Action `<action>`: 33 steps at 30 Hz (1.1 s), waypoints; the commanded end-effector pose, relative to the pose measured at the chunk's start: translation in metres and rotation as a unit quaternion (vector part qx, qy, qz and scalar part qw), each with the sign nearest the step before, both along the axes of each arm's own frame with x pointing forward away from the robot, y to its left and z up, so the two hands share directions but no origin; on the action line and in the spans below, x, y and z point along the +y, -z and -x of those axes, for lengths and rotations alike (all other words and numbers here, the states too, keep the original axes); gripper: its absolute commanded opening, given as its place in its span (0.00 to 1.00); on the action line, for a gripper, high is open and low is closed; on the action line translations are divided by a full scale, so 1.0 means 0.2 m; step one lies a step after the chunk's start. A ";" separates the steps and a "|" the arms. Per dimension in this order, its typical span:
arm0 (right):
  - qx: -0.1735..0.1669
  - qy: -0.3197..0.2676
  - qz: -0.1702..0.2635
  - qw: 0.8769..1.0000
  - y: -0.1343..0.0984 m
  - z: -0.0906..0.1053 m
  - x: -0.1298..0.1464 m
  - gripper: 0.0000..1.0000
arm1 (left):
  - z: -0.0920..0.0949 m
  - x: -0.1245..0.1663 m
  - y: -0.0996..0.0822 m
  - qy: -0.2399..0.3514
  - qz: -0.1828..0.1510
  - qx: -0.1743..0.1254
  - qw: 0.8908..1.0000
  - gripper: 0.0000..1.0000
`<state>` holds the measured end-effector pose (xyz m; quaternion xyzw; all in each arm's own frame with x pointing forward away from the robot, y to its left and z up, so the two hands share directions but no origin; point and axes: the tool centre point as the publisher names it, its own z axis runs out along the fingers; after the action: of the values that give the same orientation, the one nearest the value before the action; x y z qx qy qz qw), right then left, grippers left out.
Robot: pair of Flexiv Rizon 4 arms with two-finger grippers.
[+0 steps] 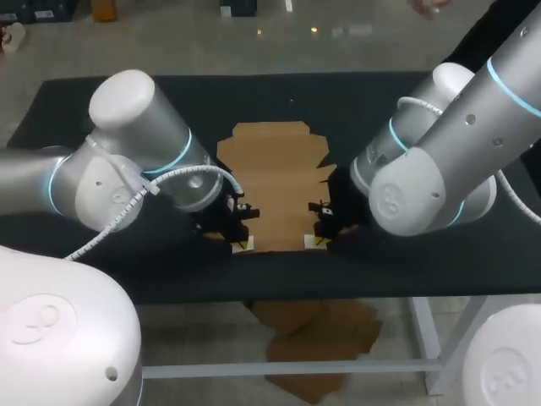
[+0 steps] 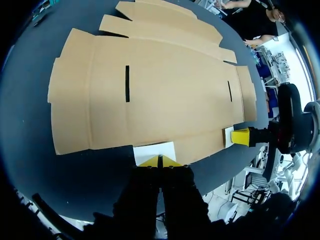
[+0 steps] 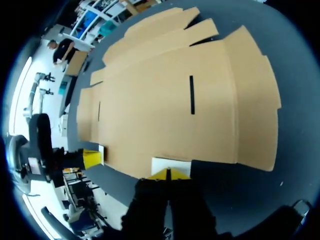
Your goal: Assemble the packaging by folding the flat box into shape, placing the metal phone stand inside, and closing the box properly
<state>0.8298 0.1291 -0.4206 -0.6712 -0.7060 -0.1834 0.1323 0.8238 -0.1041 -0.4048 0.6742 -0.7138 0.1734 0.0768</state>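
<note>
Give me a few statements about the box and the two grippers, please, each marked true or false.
1. The cardboard box lies flat and unfolded on the table. True.
2. A metal phone stand rests on the cardboard. False: no stand is in view.
3. The left gripper and the right gripper are both at the box edge nearest the robot. True.
4. The left gripper's yellow tips are spread wide. False: they are together.

- Box (image 1: 272, 182): brown cardboard, unfolded, lying flat on the table (image 1: 279, 93), midway between its left and right edges, short of the front and back edges.
- Flaps (image 2: 165, 20) spread at its far end; two narrow slits (image 2: 127, 83) cut the main panel; two small white patches (image 2: 155, 150) sit at its near edge.
</note>
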 end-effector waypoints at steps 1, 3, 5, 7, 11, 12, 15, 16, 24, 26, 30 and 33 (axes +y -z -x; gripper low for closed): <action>-0.008 0.011 0.041 0.999 0.03 0.01 0.04 0.00 | 0.00 -0.04 0.03 -0.009 -0.013 -0.014 1.000 0.00; -0.005 0.013 0.045 0.999 0.04 0.00 0.04 0.00 | 0.01 -0.04 0.04 -0.013 -0.018 -0.024 0.999 0.00; -0.004 0.012 0.045 0.999 0.05 0.00 0.04 0.00 | 0.01 -0.05 0.05 -0.012 -0.023 -0.029 0.999 0.00; -0.002 0.015 0.049 0.999 0.06 0.00 0.04 0.00 | 0.01 -0.05 0.07 -0.015 -0.028 -0.034 0.999 0.00; 0.001 0.019 0.053 0.998 0.07 -0.01 0.04 0.00 | 0.01 -0.05 0.09 -0.021 -0.039 -0.042 0.998 0.00; 0.001 0.020 0.053 0.998 0.07 -0.01 0.03 0.00 | 0.01 -0.05 0.09 -0.020 -0.039 -0.043 0.998 0.00; 0.000 0.020 0.049 0.999 0.06 -0.02 0.02 0.00 | 0.01 -0.05 0.09 -0.019 -0.041 -0.046 0.998 0.00; -0.002 0.020 0.048 0.999 0.05 -0.03 0.02 0.00 | 0.00 -0.05 0.08 -0.018 -0.041 -0.046 0.998 0.00; -0.013 0.004 -0.003 1.000 -0.07 -0.10 -0.05 0.00 | -0.08 0.00 -0.04 0.001 -0.011 -0.040 0.999 0.00; -0.018 0.009 -0.007 1.000 -0.10 -0.12 -0.07 0.00 | -0.11 0.01 -0.07 0.009 -0.001 -0.031 0.999 0.00; -0.011 -0.009 -0.054 0.998 -0.15 -0.18 -0.13 0.00 | -0.20 0.09 -0.14 0.011 0.022 -0.021 0.999 0.00; -0.010 -0.011 -0.071 0.997 -0.18 -0.22 -0.17 0.00 | -0.25 0.14 -0.17 0.008 0.032 -0.016 0.999 0.00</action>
<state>0.8670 0.1107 -0.3978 -0.6796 -0.7025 -0.1978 0.0739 0.8689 -0.0897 -0.3768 0.6676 -0.7123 0.2054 0.0698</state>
